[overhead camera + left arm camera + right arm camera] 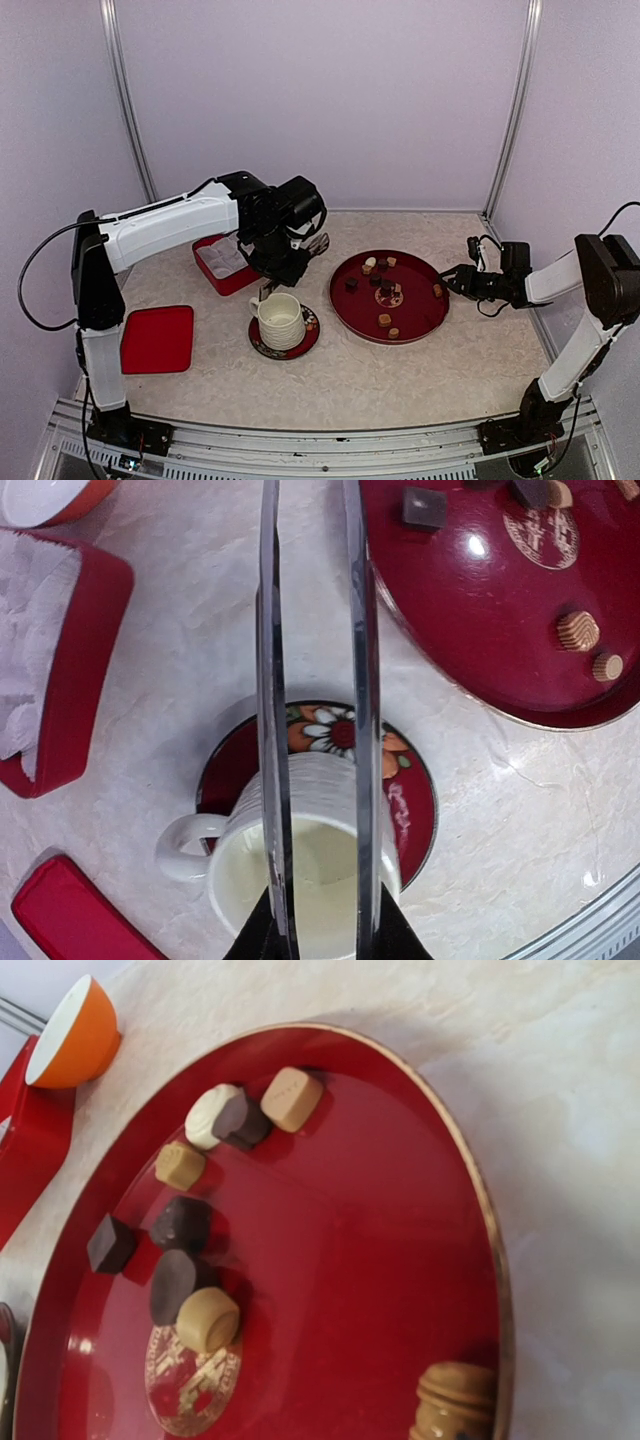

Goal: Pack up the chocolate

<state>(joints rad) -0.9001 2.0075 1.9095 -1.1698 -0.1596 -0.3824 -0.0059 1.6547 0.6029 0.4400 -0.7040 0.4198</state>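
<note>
Centrally, chocolate pieces on red tray, white cup on saucer

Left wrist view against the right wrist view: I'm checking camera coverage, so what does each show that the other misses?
Only the left wrist view: the metal tongs crossing the white cup, and the red lid. Only the right wrist view: the white chocolate and the tan piece near it. Both: the red tray, its dark chocolate cube, the orange bowl and the red box.
</note>
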